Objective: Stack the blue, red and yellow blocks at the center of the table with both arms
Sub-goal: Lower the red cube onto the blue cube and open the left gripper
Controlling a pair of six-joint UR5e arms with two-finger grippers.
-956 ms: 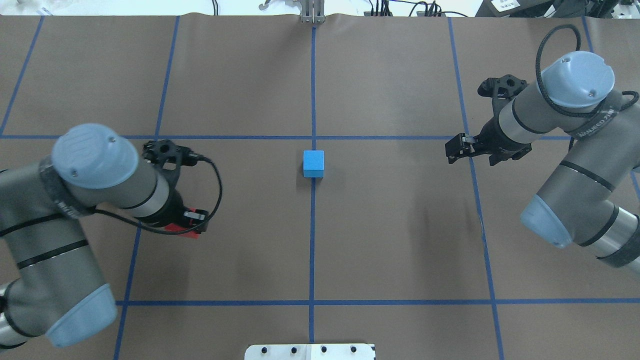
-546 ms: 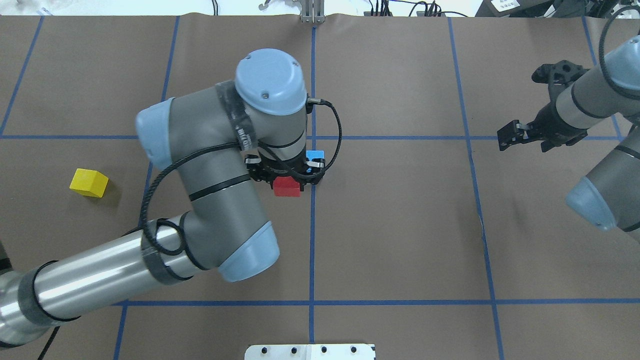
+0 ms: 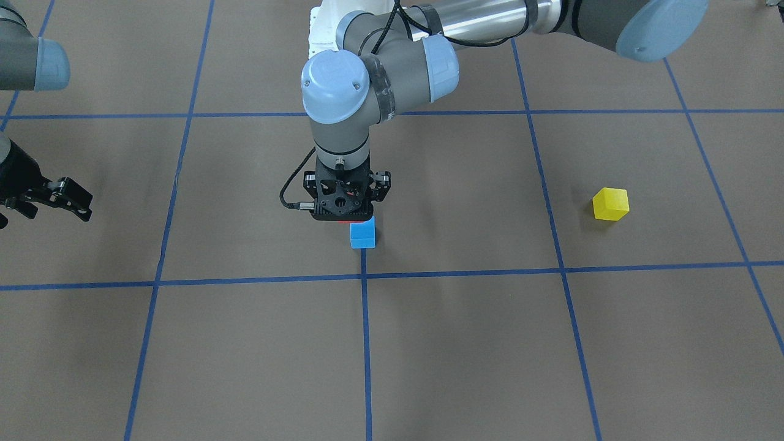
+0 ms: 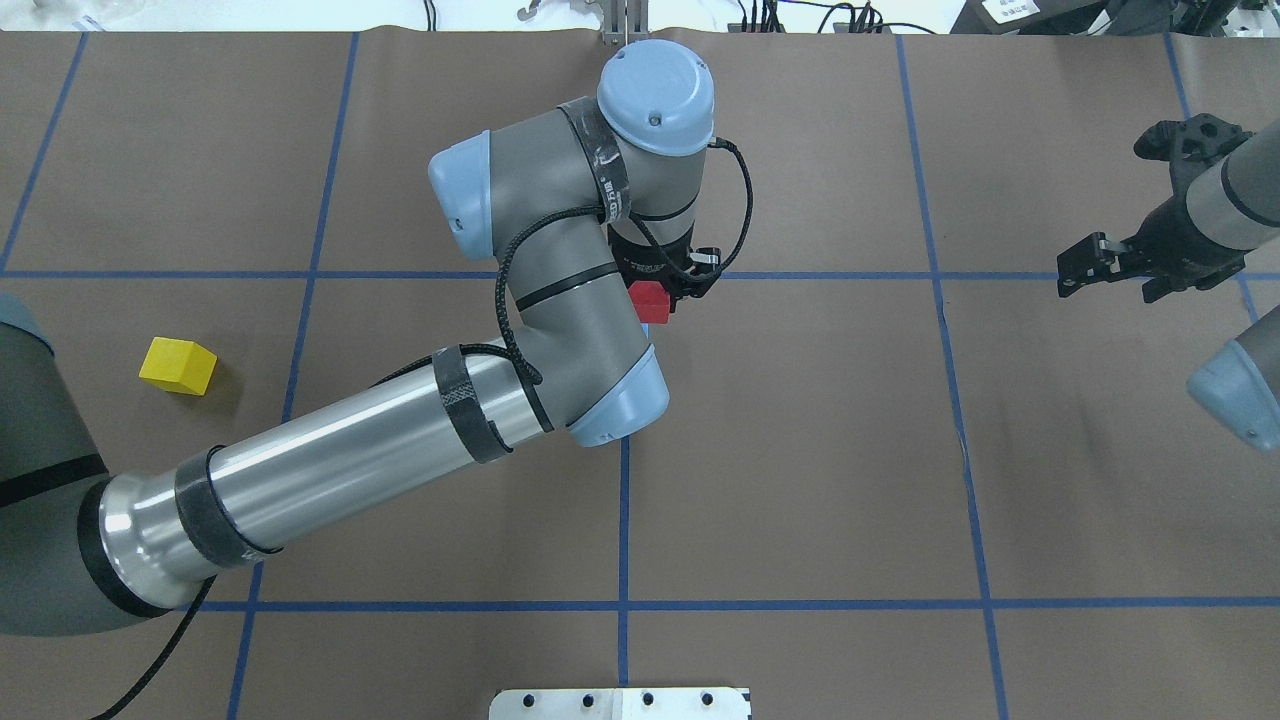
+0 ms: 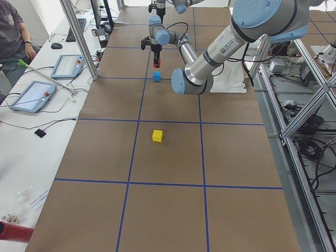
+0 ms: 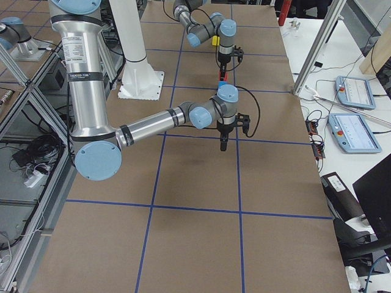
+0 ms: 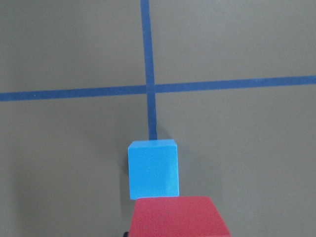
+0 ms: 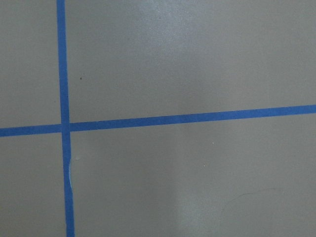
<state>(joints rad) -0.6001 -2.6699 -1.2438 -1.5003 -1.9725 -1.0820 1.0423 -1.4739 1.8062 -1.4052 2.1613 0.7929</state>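
Observation:
My left gripper (image 4: 655,297) is shut on the red block (image 4: 652,298) and holds it in the air just above the blue block (image 3: 362,234), which stands on the centre tape line. In the left wrist view the red block (image 7: 178,216) sits at the bottom edge with the blue block (image 7: 153,169) just beyond it. In the overhead view the arm hides the blue block. The yellow block (image 4: 178,365) lies alone at the table's left. My right gripper (image 4: 1080,268) is open and empty at the far right.
Blue tape lines (image 4: 940,275) divide the brown table into squares. A white mounting plate (image 4: 620,703) sits at the near edge. My left arm's forearm (image 4: 330,470) stretches across the left half of the table. Tablets (image 5: 31,95) lie on a side bench.
My left arm has carried the red block from the left side to the centre, over the blue block, uncovering the yellow block. My right arm has drawn back to the right.

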